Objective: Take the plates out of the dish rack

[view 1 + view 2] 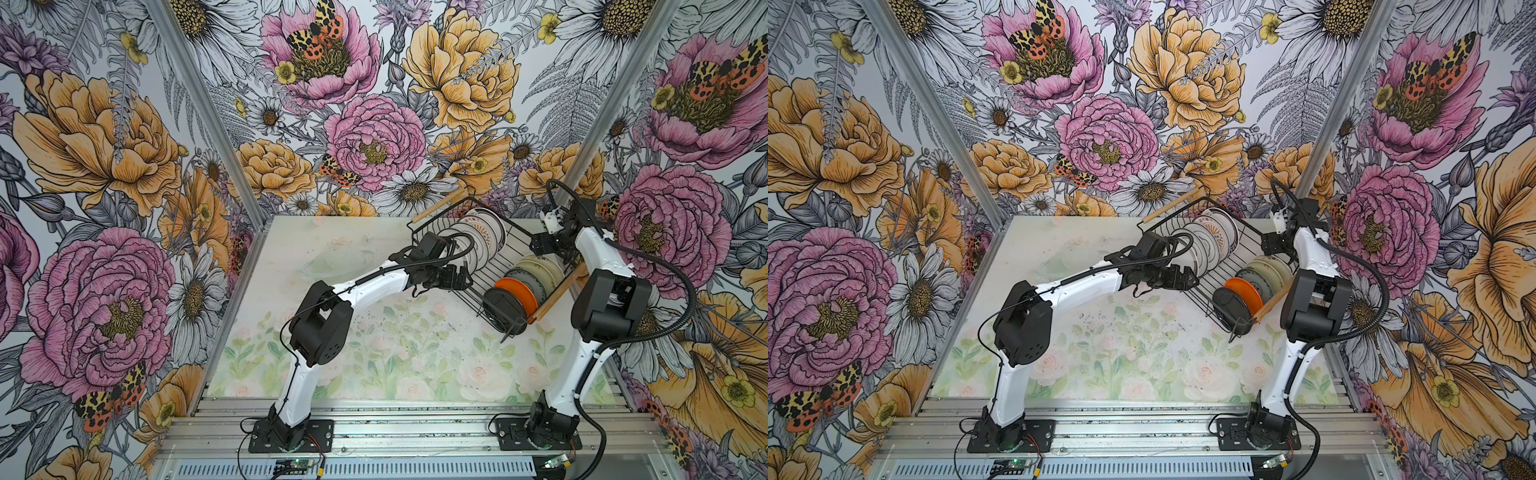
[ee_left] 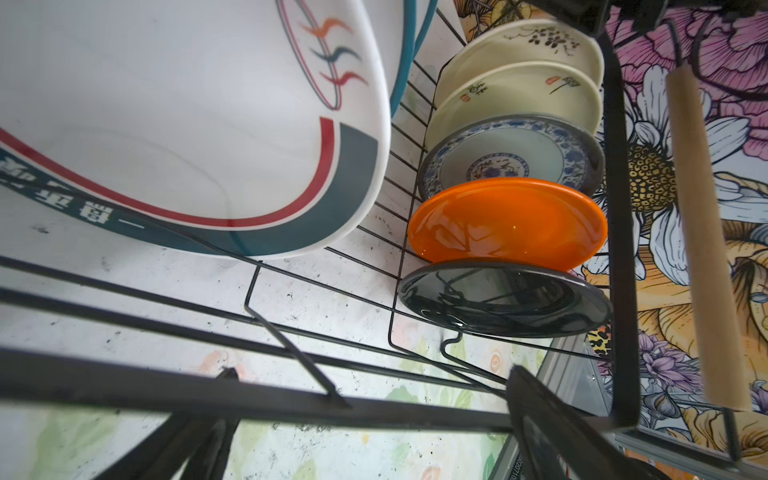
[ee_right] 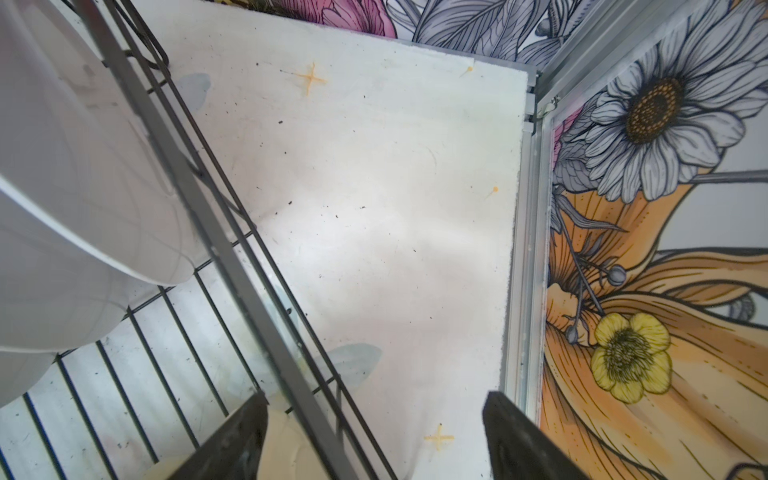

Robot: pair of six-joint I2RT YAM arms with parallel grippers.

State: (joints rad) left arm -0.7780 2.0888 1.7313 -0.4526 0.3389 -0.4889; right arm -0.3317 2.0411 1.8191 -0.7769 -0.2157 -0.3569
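The black wire dish rack (image 1: 517,237) (image 1: 1246,240) stands slantwise at the back right. It holds two rows of upright plates: white patterned ones (image 1: 478,237) at the back, then cream (image 1: 540,266), orange (image 1: 517,289) and black (image 1: 500,305) in front. The left wrist view shows a big white plate (image 2: 187,124), two cream plates (image 2: 519,95), a blue-patterned one (image 2: 511,158), the orange (image 2: 507,220) and the black (image 2: 503,299). My left gripper (image 1: 459,277) (image 2: 374,415) is open at the rack's near long side, with the rim wire crossing between its fingers. My right gripper (image 1: 548,245) (image 3: 374,419) is open astride the far rim wire.
Two wooden rod handles (image 1: 436,205) (image 2: 698,232) run along the rack's short ends. The floral mat (image 1: 395,353) covers the table in front of the rack. The enclosure's aluminium corner post (image 3: 528,249) and papered wall stand close behind my right gripper.
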